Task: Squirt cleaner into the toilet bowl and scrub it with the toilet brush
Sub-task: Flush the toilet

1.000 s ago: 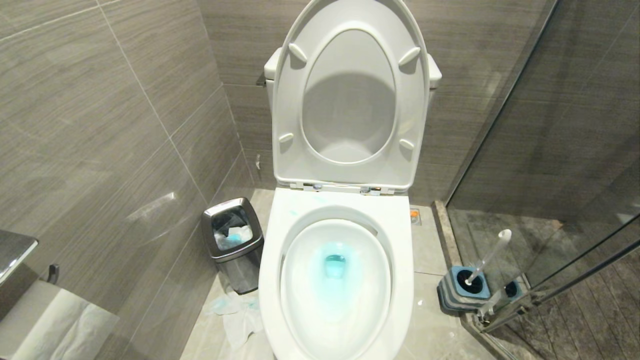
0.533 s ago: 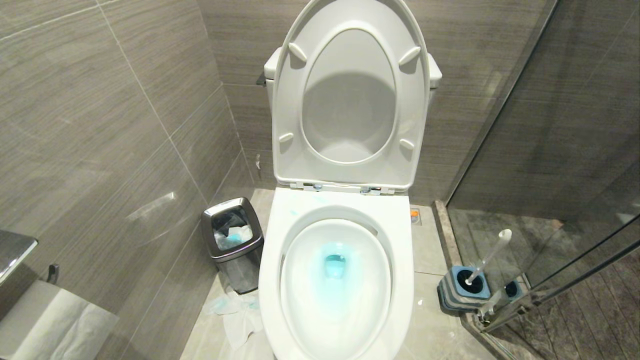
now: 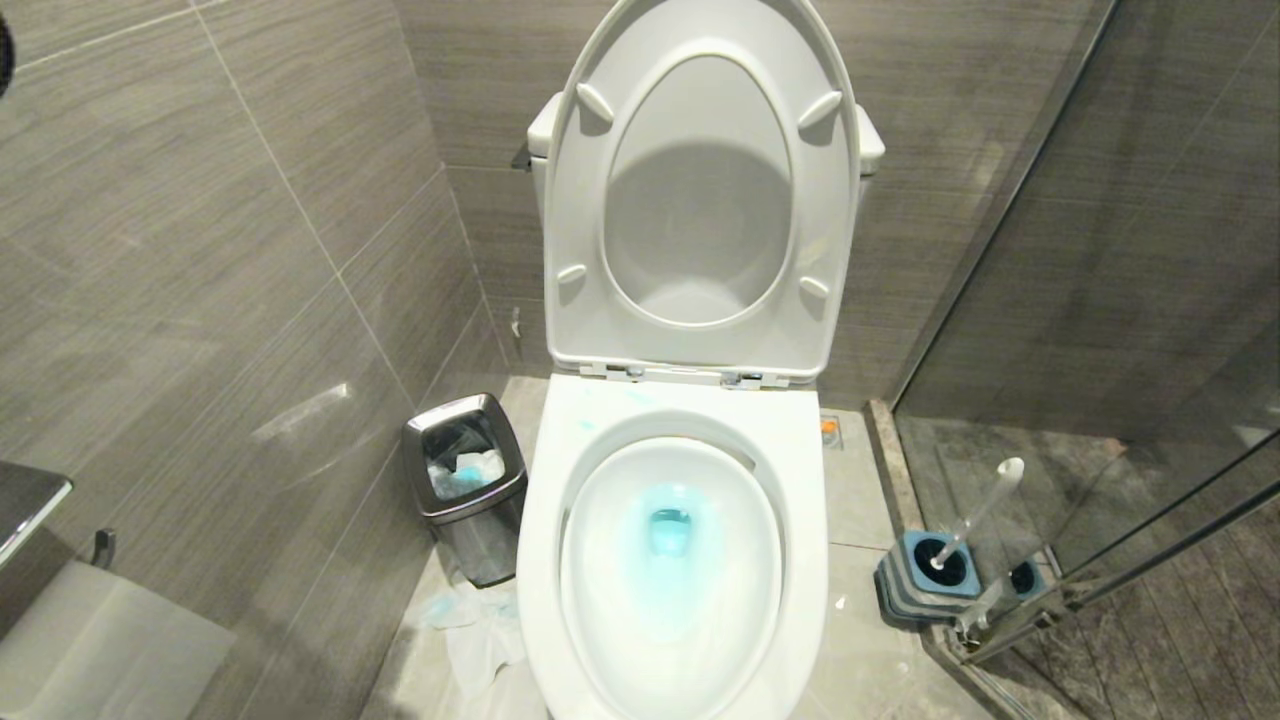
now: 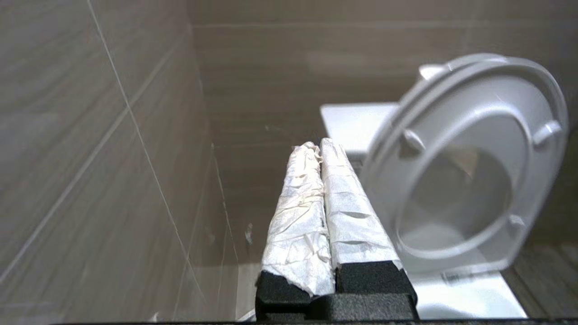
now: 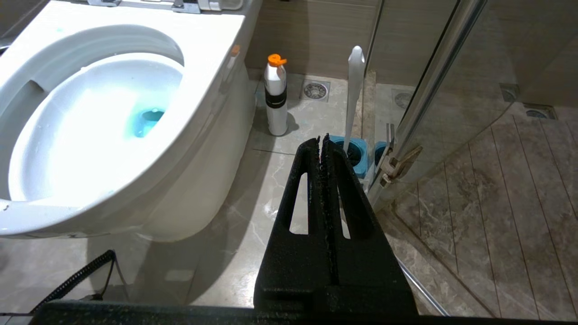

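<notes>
The white toilet bowl (image 3: 800, 470) stands in the middle with its seat and lid (image 3: 700, 190) raised. Turquoise cleaner (image 3: 668, 528) tints the water at the bottom of the bowl. The toilet brush (image 3: 985, 505) leans in its blue-and-grey holder (image 3: 925, 585) on the floor to the right. My left gripper (image 4: 314, 145), its fingers wrapped in white paper, is shut and empty. It is held up beside the raised lid (image 4: 465, 162), facing the back wall. My right gripper (image 5: 323, 137) is shut and empty, low beside the bowl (image 5: 212, 58), pointing at the brush handle (image 5: 354, 90).
A steel waste bin (image 3: 465, 480) stands left of the bowl, with crumpled paper (image 3: 470, 630) on the floor before it. A white bottle with an orange cap (image 5: 275, 99) stands by the bowl's right side. The glass shower door (image 3: 1100, 300) closes off the right, and a tiled wall the left.
A dark edge has come into the upper left corner of the head view, and the white paper at the lower left looks blurred. Toilet, brush and bin are where they were.
</notes>
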### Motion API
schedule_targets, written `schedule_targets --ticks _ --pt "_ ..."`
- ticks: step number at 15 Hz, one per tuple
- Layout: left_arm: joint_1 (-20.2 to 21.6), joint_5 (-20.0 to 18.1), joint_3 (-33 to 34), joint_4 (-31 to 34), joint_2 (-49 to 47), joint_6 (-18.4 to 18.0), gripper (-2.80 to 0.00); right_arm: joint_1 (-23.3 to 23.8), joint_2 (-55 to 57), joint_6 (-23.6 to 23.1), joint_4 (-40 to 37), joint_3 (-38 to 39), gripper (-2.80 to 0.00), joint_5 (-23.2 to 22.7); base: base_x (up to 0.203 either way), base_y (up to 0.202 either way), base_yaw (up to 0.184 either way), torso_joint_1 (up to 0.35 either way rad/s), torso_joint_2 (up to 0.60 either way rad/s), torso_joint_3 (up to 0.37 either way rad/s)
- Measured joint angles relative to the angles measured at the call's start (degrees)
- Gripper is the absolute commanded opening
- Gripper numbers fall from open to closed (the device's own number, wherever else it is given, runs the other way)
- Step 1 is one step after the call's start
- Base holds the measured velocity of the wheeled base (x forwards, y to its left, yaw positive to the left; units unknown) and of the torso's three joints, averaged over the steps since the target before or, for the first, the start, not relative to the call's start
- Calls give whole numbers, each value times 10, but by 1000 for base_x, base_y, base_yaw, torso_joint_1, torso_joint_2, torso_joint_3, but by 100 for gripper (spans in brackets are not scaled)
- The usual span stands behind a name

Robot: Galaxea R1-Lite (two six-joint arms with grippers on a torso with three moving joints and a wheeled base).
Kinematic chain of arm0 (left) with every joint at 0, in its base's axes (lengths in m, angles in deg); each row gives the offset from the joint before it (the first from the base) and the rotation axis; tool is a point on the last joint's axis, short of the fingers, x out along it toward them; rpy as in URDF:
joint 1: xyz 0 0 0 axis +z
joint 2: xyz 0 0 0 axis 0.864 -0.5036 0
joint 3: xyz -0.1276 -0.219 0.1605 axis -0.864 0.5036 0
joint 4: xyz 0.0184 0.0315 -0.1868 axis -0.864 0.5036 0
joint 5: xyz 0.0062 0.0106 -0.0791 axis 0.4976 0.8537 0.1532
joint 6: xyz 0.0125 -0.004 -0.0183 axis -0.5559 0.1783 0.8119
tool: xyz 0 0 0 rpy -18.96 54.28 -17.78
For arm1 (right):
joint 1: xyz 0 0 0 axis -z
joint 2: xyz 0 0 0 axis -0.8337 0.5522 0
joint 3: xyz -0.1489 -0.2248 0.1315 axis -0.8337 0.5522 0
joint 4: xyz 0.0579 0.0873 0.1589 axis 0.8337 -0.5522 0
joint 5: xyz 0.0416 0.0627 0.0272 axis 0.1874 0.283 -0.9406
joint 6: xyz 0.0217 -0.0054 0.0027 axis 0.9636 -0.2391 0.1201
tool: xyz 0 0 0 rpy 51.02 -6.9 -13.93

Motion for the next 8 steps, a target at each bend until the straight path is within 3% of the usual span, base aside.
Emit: schedule_targets --ticks 8 --pt "-48 10 -239 -19 -177 116 -280 0 0 0 0 0 -280 0 0 0 0 0 0 0"
